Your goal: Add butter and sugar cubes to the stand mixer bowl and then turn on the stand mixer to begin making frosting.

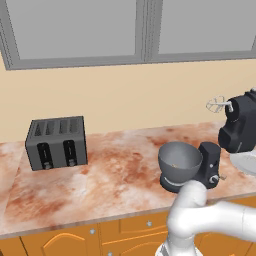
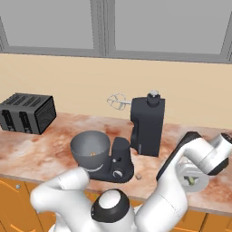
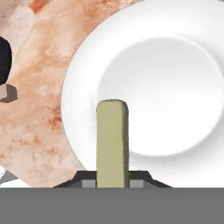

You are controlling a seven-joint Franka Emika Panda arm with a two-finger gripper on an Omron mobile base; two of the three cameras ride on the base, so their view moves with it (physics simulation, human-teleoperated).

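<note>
- At the far left of the mottled reddish-brown stone worktop (image 1: 100,175) stands a dark grey four-slot toaster (image 1: 56,143), well apart from the work and no part of it.
- Right of the middle sits the deep round grey metal stand mixer bowl (image 2: 90,148) on the base of the dark charcoal-black stand mixer (image 2: 147,124), whose head is tilted up with the silver wire whisk (image 2: 118,101) clear of the bowl. A small orange-tan speck lies on the bowl's floor; whether it is a sugar cube cannot be told.
- One tiny tan sugar cube (image 2: 139,176) rests on the worktop just right of the mixer base.
- At the right, over the flat white round plate (image 3: 175,57), the tool (image 3: 112,183) is closed narrow on the near end of the small pale yellow-olive stick of butter (image 3: 112,140); its far end points to the plate's middle.
- The step in hand looks to be taking the butter from the plate. The next move calls for lifting it clear, carrying it left past the raised head, and letting go over the bowl.
</note>
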